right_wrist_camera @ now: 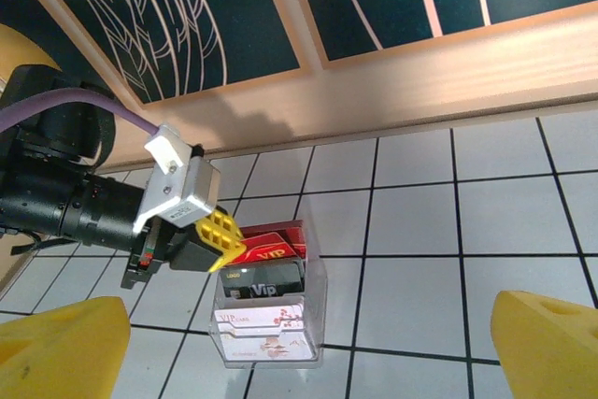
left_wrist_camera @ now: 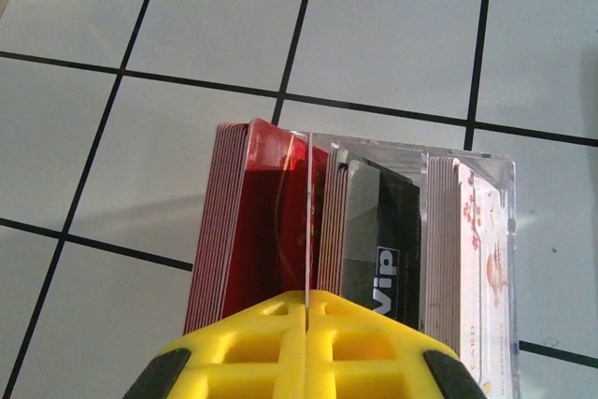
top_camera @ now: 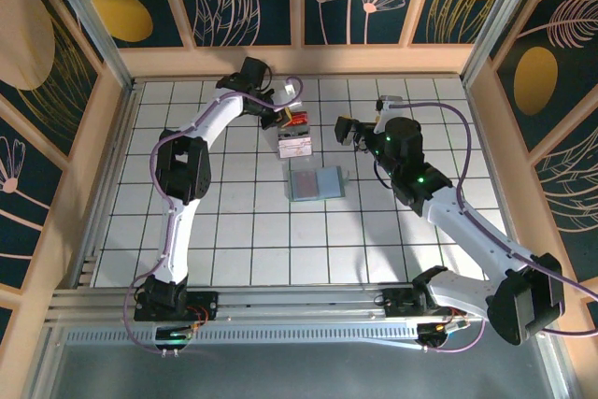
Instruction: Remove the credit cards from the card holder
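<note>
The card holder (top_camera: 295,144) is a clear plastic box (right_wrist_camera: 313,320) with three stepped rows of credit cards: red (left_wrist_camera: 238,221), black (left_wrist_camera: 378,231) and white-pinkish (left_wrist_camera: 467,249). My left gripper (top_camera: 283,121) (left_wrist_camera: 306,301) is over its far end. It is shut on one red card (right_wrist_camera: 267,252), which shows edge-on between the yellow fingers (left_wrist_camera: 243,343) and tilts up out of the red row. My right gripper (top_camera: 346,130) (right_wrist_camera: 306,354) hangs open to the right of the box, holding nothing. A flat blue-grey folder (top_camera: 316,184) lies on the table just in front of the box.
The white tiled table (top_camera: 243,231) is ringed by a low wooden wall (top_camera: 299,61) close behind the box. The left arm (top_camera: 201,133) reaches in from the left and the right arm (top_camera: 448,207) from the right. Bare tiles lie to the front.
</note>
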Robot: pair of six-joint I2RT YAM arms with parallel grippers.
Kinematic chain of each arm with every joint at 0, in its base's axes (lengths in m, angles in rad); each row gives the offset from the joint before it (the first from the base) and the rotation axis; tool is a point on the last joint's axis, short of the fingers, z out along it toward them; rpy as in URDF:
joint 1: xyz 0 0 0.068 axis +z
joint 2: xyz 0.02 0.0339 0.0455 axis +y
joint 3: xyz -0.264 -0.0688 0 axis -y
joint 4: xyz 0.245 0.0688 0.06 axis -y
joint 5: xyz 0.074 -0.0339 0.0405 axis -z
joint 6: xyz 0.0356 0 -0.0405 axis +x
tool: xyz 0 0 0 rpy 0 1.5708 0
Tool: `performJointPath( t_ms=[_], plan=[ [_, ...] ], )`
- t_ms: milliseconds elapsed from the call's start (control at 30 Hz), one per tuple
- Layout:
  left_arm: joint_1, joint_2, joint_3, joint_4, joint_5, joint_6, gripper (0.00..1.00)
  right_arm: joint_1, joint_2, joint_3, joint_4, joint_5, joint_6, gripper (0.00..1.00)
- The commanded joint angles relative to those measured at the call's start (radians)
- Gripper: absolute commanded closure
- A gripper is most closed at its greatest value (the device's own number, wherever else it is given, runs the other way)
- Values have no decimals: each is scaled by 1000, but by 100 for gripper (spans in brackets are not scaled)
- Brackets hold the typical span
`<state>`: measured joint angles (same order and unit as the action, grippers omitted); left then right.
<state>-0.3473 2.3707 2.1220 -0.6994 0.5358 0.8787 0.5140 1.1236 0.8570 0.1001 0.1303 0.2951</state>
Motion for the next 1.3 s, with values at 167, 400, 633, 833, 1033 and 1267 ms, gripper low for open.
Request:
performJointPath(
  t_ms=[167, 400, 633, 833, 1033, 1267],
  plan=[
    [-10, 16, 23, -12, -10, 48, 84, 4, -27, -10, 24, -4, 4, 1],
    [-10, 13, 69, -40, 6, 33, 71, 5, -17, -6, 15, 9, 12, 1],
    [-10, -49, 84, -48, 11, -17, 69, 18, -10, 3, -21, 81, 35, 1],
    [-10, -184, -42, 62, -46, -141, 68, 53, 46, 33, -101, 107, 60, 1],
    [-10, -471, -481, 444, -177, -343, 50, 119, 117, 59, -185, 133, 97, 11],
    [-10, -808, -915, 810, -415, -655, 2, 236, 270, 126, -316, 138, 185, 29]
  ],
)
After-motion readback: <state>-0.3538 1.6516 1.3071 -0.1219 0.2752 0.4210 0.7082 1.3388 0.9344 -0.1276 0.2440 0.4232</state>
